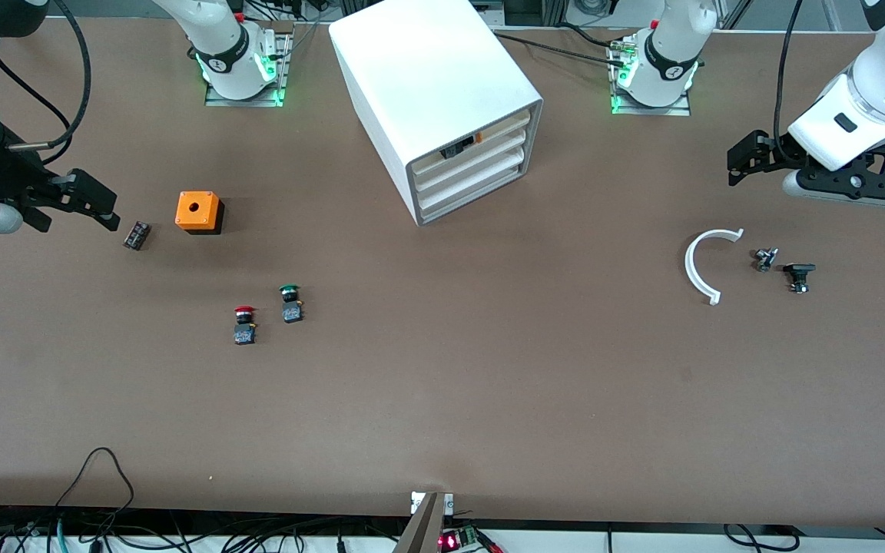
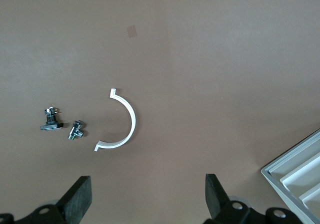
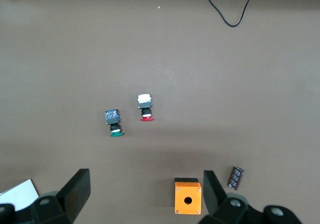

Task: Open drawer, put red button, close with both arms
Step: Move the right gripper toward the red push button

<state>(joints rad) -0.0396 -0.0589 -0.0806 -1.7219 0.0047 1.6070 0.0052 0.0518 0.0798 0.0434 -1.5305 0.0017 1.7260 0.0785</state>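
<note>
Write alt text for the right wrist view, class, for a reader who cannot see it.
A red button and a green button lie side by side on a brown table. The open right gripper hangs above an orange box and a small dark block.

Matt brown table (image 1: 488, 384), glossy white arms (image 1: 873, 92)

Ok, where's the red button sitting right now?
The red button lies on the table toward the right arm's end, beside the green button and slightly nearer the front camera, well nearer than the orange box.
</note>
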